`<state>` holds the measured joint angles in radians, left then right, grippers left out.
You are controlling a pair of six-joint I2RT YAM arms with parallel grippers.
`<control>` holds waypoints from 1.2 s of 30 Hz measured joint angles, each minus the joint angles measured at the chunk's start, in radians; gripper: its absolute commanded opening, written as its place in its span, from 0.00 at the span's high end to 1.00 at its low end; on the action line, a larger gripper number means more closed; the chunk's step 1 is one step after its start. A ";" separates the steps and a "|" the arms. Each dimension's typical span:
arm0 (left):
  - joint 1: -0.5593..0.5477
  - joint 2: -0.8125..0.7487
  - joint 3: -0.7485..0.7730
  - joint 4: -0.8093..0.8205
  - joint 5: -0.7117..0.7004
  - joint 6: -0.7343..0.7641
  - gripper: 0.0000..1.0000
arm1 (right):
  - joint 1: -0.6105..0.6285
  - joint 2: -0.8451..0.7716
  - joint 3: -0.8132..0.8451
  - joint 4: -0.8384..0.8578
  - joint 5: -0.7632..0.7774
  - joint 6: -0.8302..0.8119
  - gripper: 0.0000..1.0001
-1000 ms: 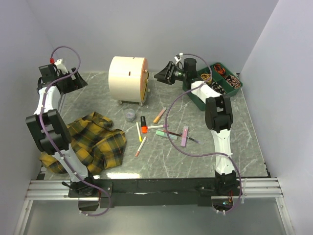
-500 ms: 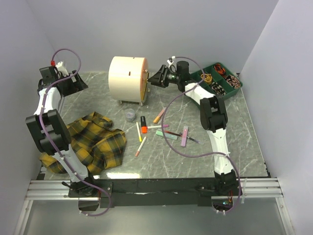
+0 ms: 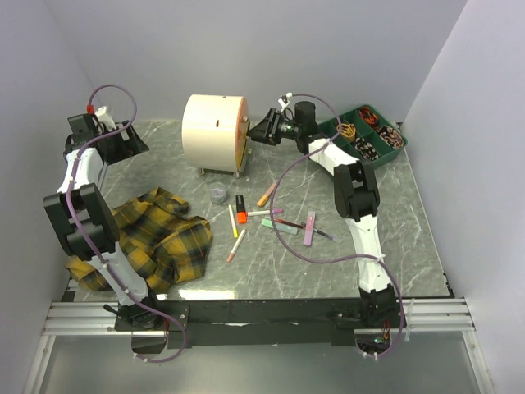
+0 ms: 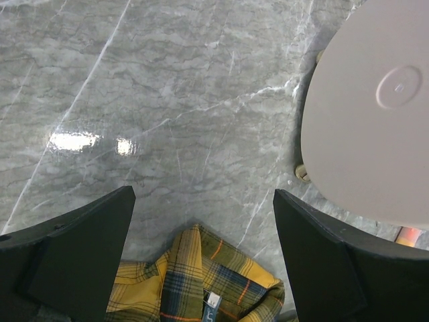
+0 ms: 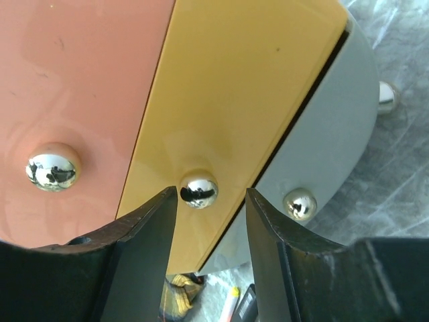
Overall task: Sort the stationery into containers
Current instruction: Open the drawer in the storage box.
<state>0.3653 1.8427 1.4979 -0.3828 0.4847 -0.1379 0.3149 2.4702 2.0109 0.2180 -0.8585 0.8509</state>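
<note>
Over at the back of the table (image 3: pixel 394 230), the jaws of the right arm (image 3: pixel 340 168) are pressing up to the round front of the cream chest (image 3: pixel 215 131). They are standing open with one finger to each side of the little shiny knob (image 5: pixel 199 190) on the yellow drawer (image 5: pixel 228 100). The knob is sitting right between the tips, a touch nearer one finger, and nothing is being squeezed. The orange drawer (image 5: pixel 74 80) with its own knob (image 5: pixel 52 166) is lying just beside it, outside the jaws. That is the relation the next move hangs on, I would say. The knob is straight ahead of the jaws, and the drawer looks as if it will slide out along the drum's axis towards this arm. So closing on the knob and pulling straight back seems the thing to do. The left arm (image 3: pixel 75 164) is hanging at the far left, its jaws spread wide and holding nothing, looking down past the chest's blank back at the plaid cloth (image 3: pixel 156 234), so it is poorly placed to help. Both drawers look shut, and the sorting is not yet begun. The pens and markers, the orange marker (image 3: pixel 241 207) and pink marker (image 3: pixel 310 227) among them, are lying loose mid-table near the clear pot (image 3: pixel 217 194).
</note>
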 measured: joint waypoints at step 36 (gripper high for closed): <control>-0.047 -0.020 0.000 0.005 -0.024 0.027 0.10 | -0.094 -0.134 -0.201 0.029 -0.060 -0.057 0.99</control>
<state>0.3183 1.8229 1.4979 -0.3782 0.4606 -0.1112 0.2207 2.3367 1.8099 0.2474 -0.9184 0.7937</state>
